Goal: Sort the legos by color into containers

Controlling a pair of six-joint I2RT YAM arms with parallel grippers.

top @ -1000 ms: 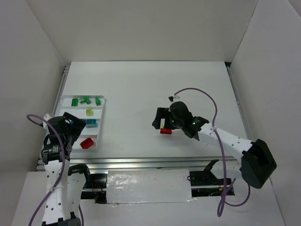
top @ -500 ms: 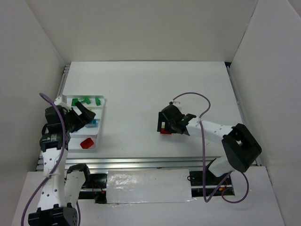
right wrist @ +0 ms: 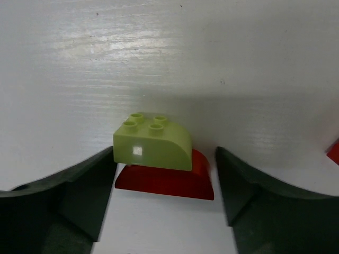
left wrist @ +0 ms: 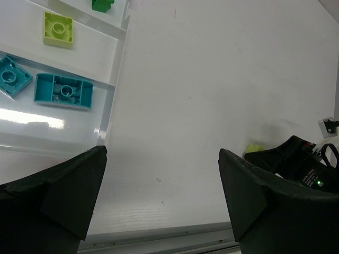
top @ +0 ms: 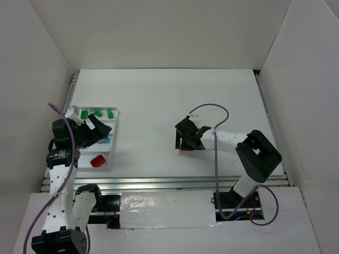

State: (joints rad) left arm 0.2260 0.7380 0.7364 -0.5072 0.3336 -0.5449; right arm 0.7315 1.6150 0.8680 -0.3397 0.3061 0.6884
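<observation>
Tray (top: 107, 154) sits far left. Green legos (top: 97, 112) are in the far compartment and a red lego (top: 97, 161) in the nearest. The lime lego (left wrist: 58, 28) and two teal legos (left wrist: 63, 90) in the middle ones are mostly hidden from above by the left gripper (left wrist: 162, 156). It hangs over the tray, jaws fully apart, empty. Mid-table, the right gripper (right wrist: 165, 156) has its jaws wide, straddling a lime brick (right wrist: 152, 140) against a red brick (right wrist: 164, 182). Stacked or just touching: can't tell. No clamp visible. A red sliver (right wrist: 333, 152) is cut off at the right wrist view's edge.

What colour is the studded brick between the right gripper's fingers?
Lime brick; best in right wrist view.
</observation>
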